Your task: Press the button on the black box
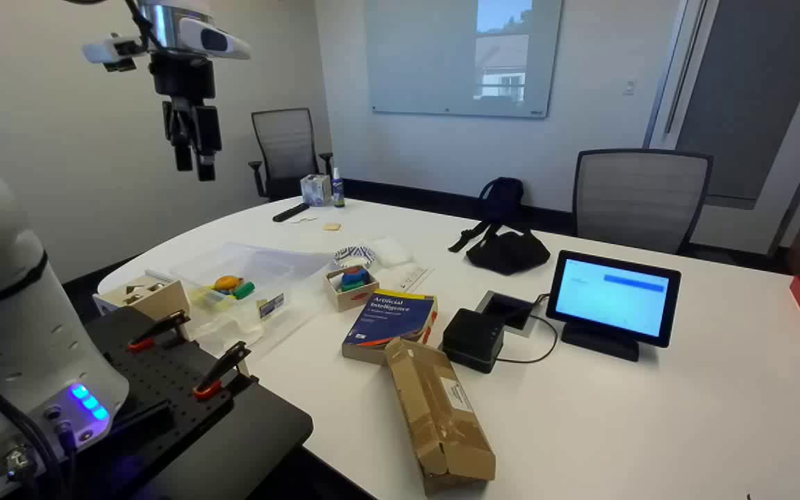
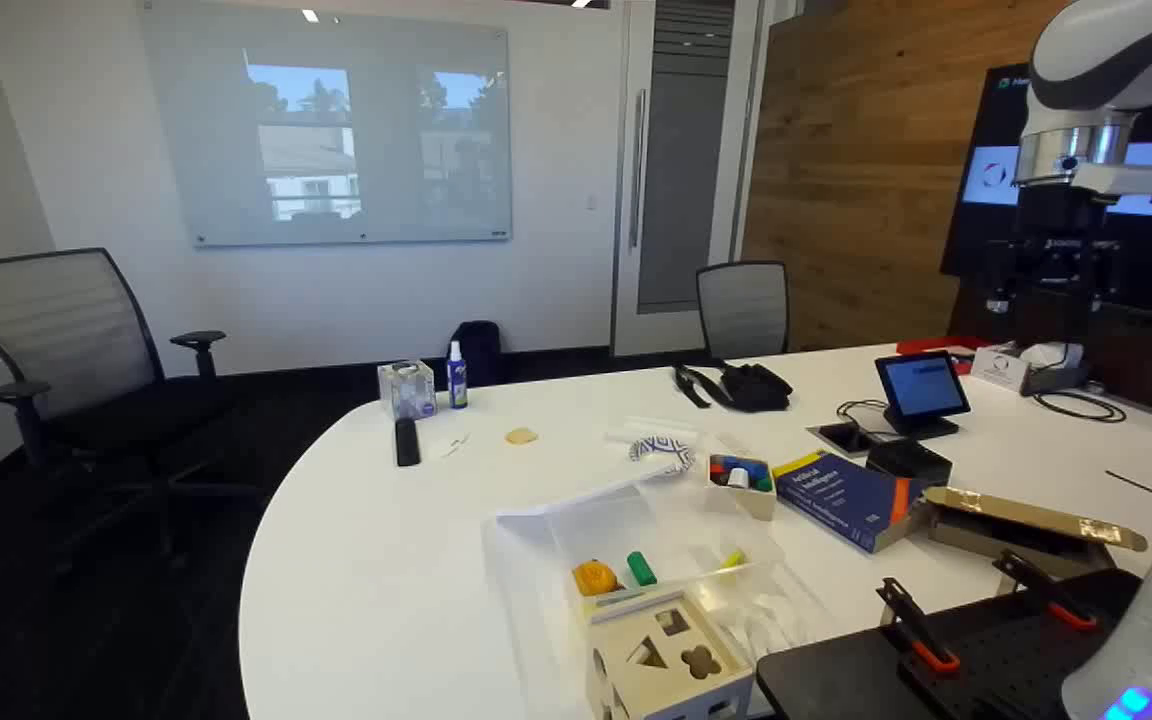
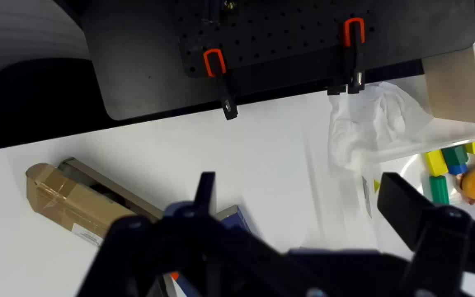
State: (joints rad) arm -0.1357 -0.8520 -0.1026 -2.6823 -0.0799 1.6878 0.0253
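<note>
Just beside the blue book point(image 1: 387, 321), "Artificial Intelligence", on the white table point(image 1: 580, 423), see the black box point(image 1: 468, 340), low and squarish, with a thin cable point(image 1: 528, 362) leading off it (cannot tell whether touching the book). Farther out on that same side of the book, find the tablet point(image 1: 612, 295), with a lit screen. At one end of the book, note a long cardboard box point(image 1: 442, 417), taped and labelled. Across the book from the black box, see a small box point(image 1: 351, 300) of coloured pieces; well apart from the book, a wooden box point(image 2: 674, 665) with shaped holes. Well above the book and well apart from it, find the gripper point(image 1: 195, 165), with fingers point(image 3: 402, 206) spread wide in the wrist view.
</note>
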